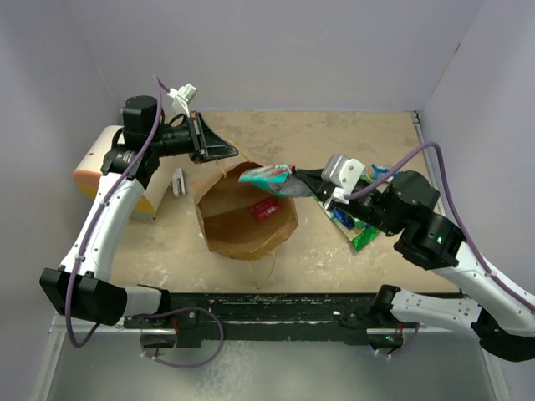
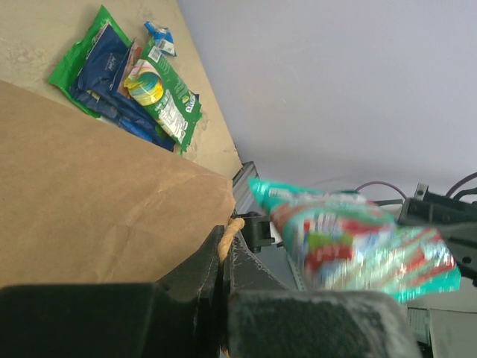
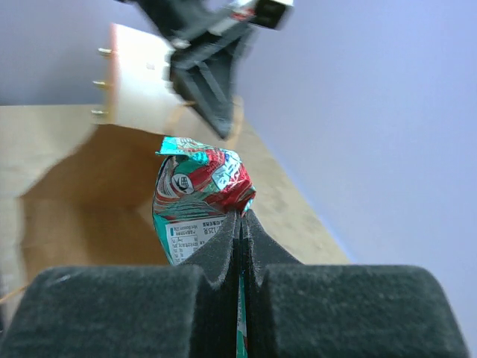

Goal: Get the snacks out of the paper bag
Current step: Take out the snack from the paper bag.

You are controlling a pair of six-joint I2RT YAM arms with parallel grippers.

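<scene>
The brown paper bag (image 1: 247, 219) stands open at the table's middle, with a small red packet (image 1: 265, 210) inside. My left gripper (image 1: 224, 153) is shut on the bag's twisted paper handle (image 2: 232, 233) at its far rim. My right gripper (image 1: 311, 185) is shut on the teal-red-white packet (image 1: 269, 178) and holds it above the bag's right rim; it also shows in the right wrist view (image 3: 200, 200) and, blurred, in the left wrist view (image 2: 350, 242). Green-white (image 2: 170, 97), dark blue (image 2: 112, 78) and small blue (image 2: 160, 37) packets lie on the table right of the bag.
A cream cylinder with an orange end (image 1: 99, 171) lies at the left wall. A small white block (image 1: 178, 181) stands left of the bag. Pale walls close in the table on three sides.
</scene>
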